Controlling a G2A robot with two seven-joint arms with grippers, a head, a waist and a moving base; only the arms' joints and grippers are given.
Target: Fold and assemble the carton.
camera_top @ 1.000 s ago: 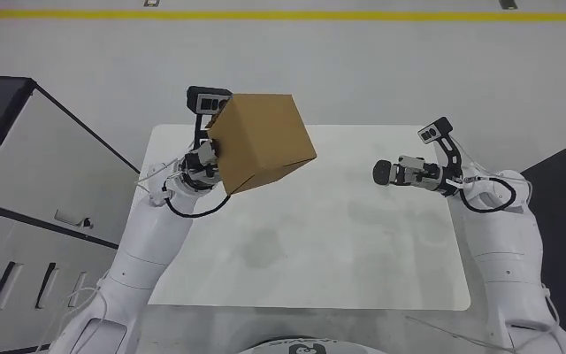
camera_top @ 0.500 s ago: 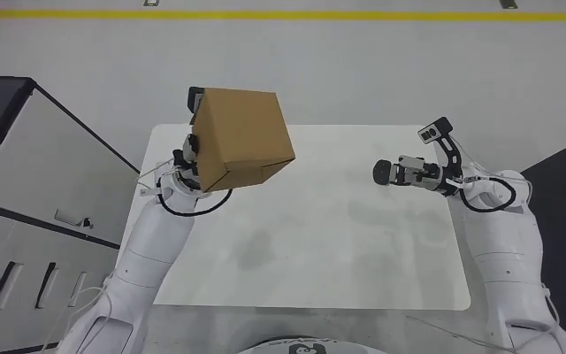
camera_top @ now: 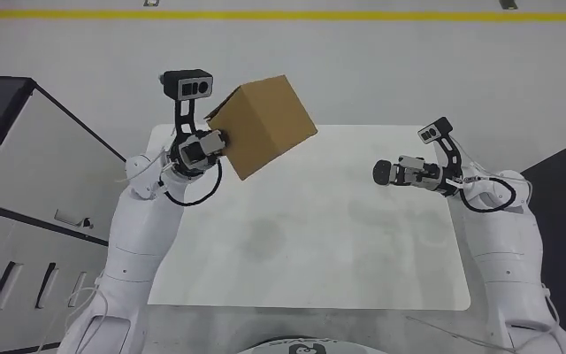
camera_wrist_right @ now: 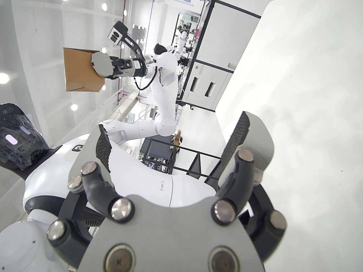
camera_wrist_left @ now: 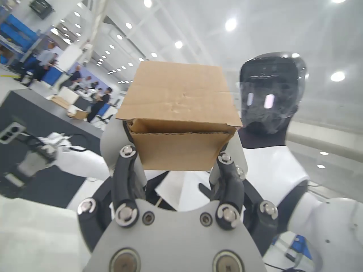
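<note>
Fingers of your right gripper (camera_wrist_right: 173,125) stand spread apart with nothing between them, above the right side of the table (camera_top: 354,257). Farther off, your left gripper (camera_top: 218,143) clamps the carton (camera_top: 265,124) by one end, holding it tilted in the air over the table's far left corner.

The carton (camera_top: 263,124) is a plain brown corrugated box, squared up into a cube-like shape, and the faces seen from above are closed. It is clear of the surface, tilted on a diagonal above the far left corner of the table (camera_top: 354,230). The left gripper (camera_top: 219,142) clamps two opposite sides at one end, where a narrow gap shows beneath the adjoining panel's edge.
</note>
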